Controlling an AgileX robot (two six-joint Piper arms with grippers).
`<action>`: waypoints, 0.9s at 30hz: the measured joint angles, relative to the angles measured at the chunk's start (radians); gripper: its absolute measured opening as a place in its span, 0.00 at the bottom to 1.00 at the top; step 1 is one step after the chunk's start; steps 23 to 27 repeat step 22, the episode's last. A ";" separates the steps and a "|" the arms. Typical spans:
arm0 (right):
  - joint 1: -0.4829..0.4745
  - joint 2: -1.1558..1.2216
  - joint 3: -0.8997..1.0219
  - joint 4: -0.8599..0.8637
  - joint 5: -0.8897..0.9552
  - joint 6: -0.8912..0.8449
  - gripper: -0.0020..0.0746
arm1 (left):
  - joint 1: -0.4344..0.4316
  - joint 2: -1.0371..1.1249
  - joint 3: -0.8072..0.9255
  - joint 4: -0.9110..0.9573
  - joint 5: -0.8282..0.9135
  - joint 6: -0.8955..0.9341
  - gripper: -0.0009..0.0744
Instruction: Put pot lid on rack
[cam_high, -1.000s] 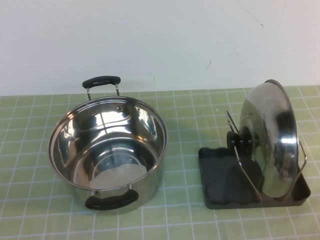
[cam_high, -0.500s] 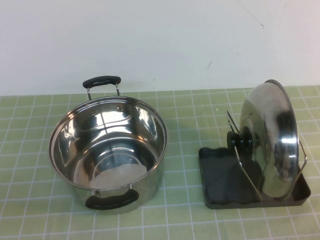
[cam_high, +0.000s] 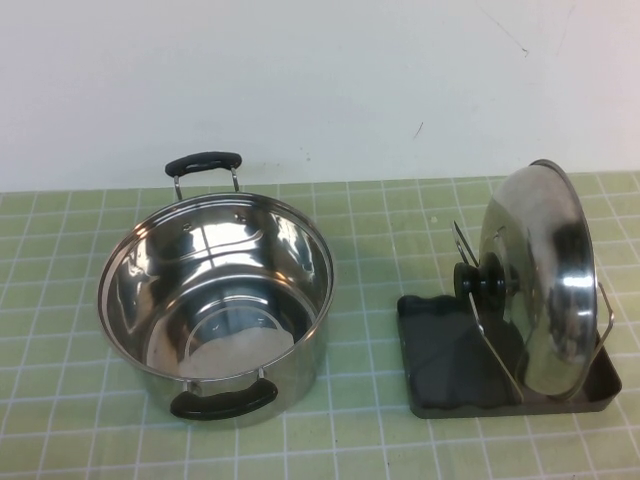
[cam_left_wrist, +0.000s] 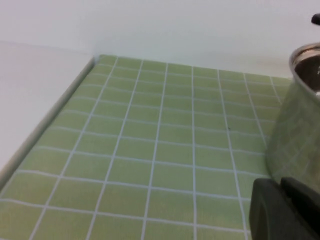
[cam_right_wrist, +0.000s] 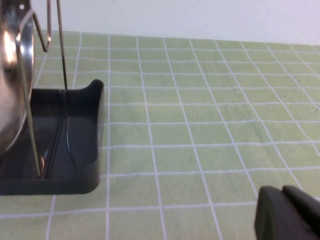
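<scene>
The shiny steel pot lid (cam_high: 540, 280) stands on edge in the dark grey rack (cam_high: 450, 360) at the right, leaning between the wire loops, its black knob (cam_high: 478, 280) facing left. In the right wrist view the lid's edge (cam_right_wrist: 10, 85) and the rack tray (cam_right_wrist: 65, 150) show. Neither arm shows in the high view. My left gripper (cam_left_wrist: 285, 207) is shut and empty beside the pot. My right gripper (cam_right_wrist: 287, 212) is shut and empty, off to the side of the rack over the mat.
The deep steel pot (cam_high: 215, 300) with two black handles stands open at the left, and its wall shows in the left wrist view (cam_left_wrist: 295, 130). A green tiled mat (cam_high: 370, 240) covers the table; a white wall stands behind.
</scene>
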 joint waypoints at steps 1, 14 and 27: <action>0.000 0.000 0.000 0.000 0.000 0.000 0.02 | -0.001 0.000 0.010 -0.002 -0.005 0.000 0.01; 0.000 0.000 0.000 0.000 0.000 0.000 0.02 | -0.118 0.000 0.014 0.013 0.046 0.116 0.01; 0.000 0.000 0.000 0.000 0.000 0.000 0.02 | -0.196 0.000 0.014 0.020 0.046 0.131 0.01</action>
